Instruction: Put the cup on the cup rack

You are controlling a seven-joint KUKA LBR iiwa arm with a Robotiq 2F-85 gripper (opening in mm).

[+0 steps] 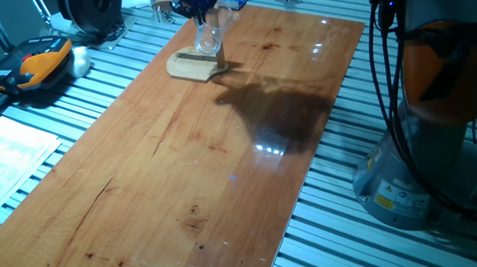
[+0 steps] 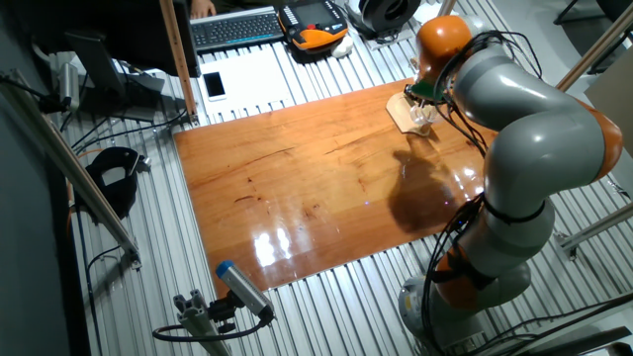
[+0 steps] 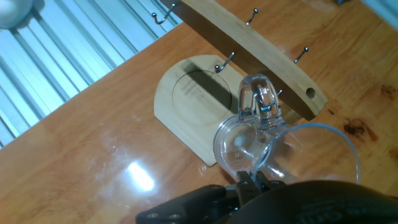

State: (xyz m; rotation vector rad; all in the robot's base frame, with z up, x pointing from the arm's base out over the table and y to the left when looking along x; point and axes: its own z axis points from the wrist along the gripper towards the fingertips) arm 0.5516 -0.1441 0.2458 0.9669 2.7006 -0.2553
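Note:
The cup [image 3: 249, 143] is a clear glass mug, tilted on its side, its handle [image 3: 258, 102] pointing at the cup rack. The cup rack has a light wooden base plate [image 3: 186, 102] and a wooden upright [image 3: 249, 50] with small metal hooks. My gripper [image 3: 252, 180] is shut on the cup's rim and holds it high above the base plate, with the handle close to a hook. I cannot tell whether the handle touches the hook. In one fixed view the cup [image 1: 209, 38] hangs under the gripper [image 1: 202, 17] over the rack [image 1: 194, 66].
The rack stands at the far end of the wooden board [image 1: 191, 169]. A slatted metal table [image 3: 56, 74] surrounds the board. An orange and black handset [image 1: 39, 66], a keyboard [image 2: 237, 28] and a phone [image 2: 214, 86] lie beyond it.

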